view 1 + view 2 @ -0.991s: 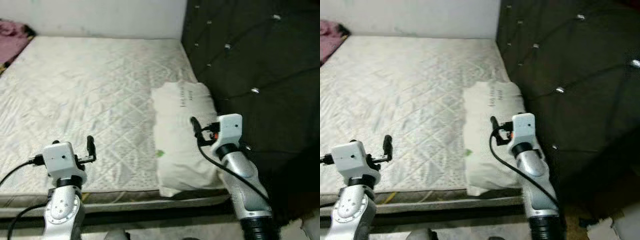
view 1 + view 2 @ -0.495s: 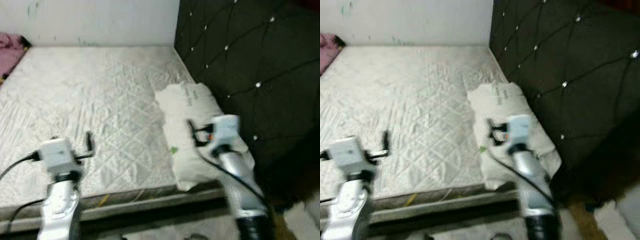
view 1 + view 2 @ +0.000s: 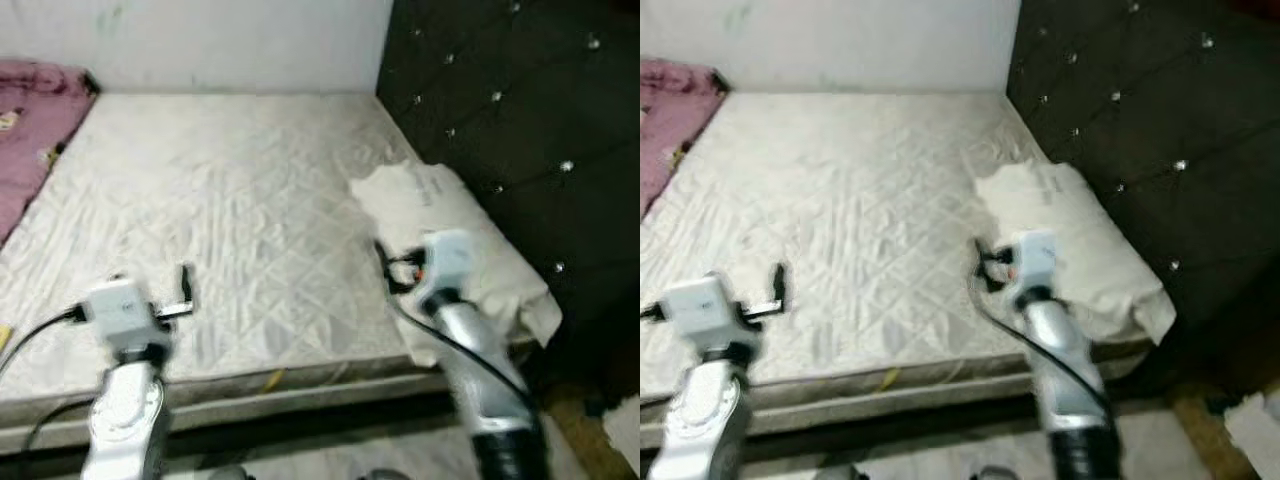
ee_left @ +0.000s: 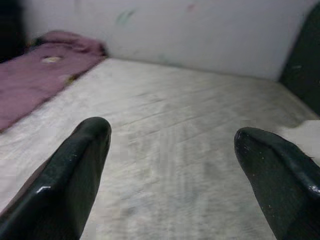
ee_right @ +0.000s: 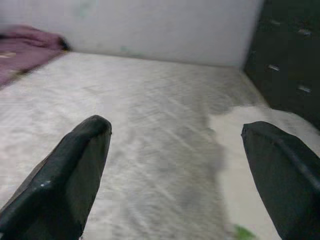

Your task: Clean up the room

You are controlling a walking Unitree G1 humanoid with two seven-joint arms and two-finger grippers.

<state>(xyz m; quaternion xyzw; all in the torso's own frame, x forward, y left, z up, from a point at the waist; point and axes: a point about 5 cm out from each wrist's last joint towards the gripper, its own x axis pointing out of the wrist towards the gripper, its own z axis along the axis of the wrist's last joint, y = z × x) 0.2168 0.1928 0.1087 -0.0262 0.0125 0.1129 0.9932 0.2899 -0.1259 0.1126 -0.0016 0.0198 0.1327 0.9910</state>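
From the head views, the pillow (image 3: 455,225) lies at the bed's (image 3: 230,200) right edge against the dark headboard (image 3: 520,110), one corner overhanging; a careless nudge could tip it off. The pink blanket (image 3: 35,120) sits far left. Left wrist view: the left hand (image 4: 172,165) is spread, empty, above the mattress. Right wrist view: the right hand (image 5: 177,170) is spread too, near the pillow; blur may spoil aim.
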